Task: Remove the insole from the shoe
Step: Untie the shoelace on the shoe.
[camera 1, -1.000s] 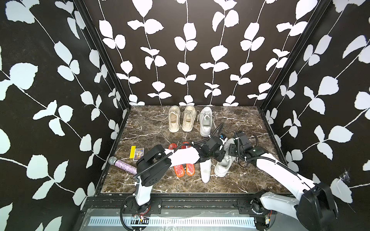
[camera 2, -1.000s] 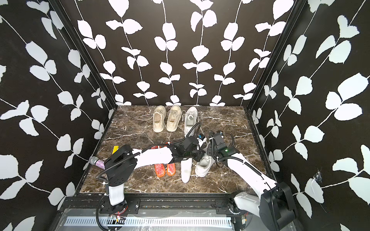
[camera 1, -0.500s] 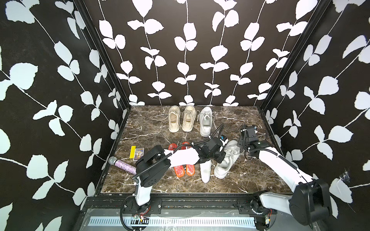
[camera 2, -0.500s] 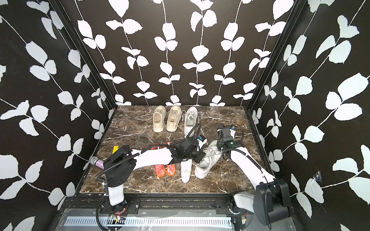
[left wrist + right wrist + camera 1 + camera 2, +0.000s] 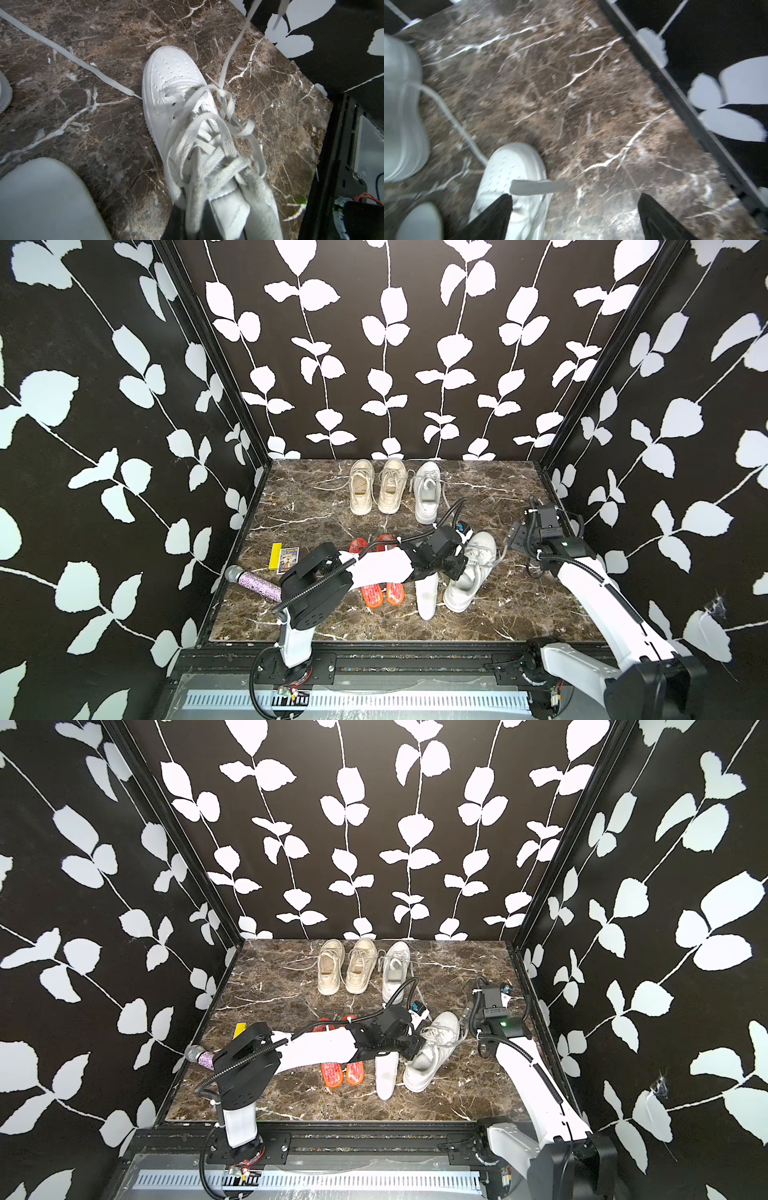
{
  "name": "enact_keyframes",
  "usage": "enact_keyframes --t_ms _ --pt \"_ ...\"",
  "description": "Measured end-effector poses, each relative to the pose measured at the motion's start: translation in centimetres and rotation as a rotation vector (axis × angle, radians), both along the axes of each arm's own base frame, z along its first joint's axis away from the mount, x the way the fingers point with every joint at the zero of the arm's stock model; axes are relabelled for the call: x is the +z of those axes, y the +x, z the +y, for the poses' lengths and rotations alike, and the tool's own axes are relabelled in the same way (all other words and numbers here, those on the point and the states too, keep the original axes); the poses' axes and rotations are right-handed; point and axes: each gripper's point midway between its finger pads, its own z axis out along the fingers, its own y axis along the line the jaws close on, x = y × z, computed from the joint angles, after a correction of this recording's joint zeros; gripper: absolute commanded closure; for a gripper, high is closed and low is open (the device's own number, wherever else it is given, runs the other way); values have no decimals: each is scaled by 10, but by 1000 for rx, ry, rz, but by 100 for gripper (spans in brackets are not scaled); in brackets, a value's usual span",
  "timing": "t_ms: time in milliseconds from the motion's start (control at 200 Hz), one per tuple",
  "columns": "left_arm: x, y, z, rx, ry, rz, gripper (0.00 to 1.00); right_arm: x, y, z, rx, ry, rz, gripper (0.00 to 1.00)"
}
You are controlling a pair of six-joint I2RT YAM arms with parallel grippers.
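on the marble table (image 5: 316, 506), the white insole (image 5: 427, 597) lies flat, out of the shoe, just beside its left side and outside both sets of jaws. the left gripper (image 5: 456, 569) is clamped on the white shoe (image 5: 480, 553) at its laced throat, with the toe pointing away from it. a loose lace (image 5: 503, 554) trails off the shoe's right side. further right, the right gripper (image 5: 574, 204) hovers with jaws spread wide, gripping nothing, apart from shoe and insole.

You have the insole (image 5: 427, 597) lying just left of the sneaker (image 5: 478, 560), sandals (image 5: 371, 594) left of that (side by side), three shoes (image 5: 390, 489) behind, microphone (image 5: 257, 583) far left
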Motion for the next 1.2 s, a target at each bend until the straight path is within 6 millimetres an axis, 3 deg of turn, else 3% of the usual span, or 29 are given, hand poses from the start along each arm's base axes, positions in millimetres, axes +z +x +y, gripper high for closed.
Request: enact_keyframes --t_ms 195,295,395,465,560,656,751,911,1081,1201 --pt "0 0 0 6 3 -5 100 -52 -32 38 135 114 161 2" --pt "-1 3 2 22 11 -15 100 -71 -50 39 118 133 233 1" --pt "-2 9 8 58 35 -30 100 -68 -59 30 76 110 241 1" --pt "-1 15 13 88 47 -32 100 -50 -63 21 45 84 192 1" --pt "4 29 20 129 69 -19 100 -6 -61 8 5 56 46 1" --pt "13 59 25 192 66 -19 100 40 -65 -7 -43 23 -94 1" --pt "21 93 23 258 51 -38 100 71 -77 -21 -86 -17 -176 1" --pt "17 141 15 347 55 -64 100 108 -108 -44 -152 -76 -263 1" --pt "5 163 -1 367 85 -61 100 143 -139 -64 -214 -126 -351 1" --pt "8 177 -20 366 70 -68 100 153 -151 -71 -226 -155 -380 2"
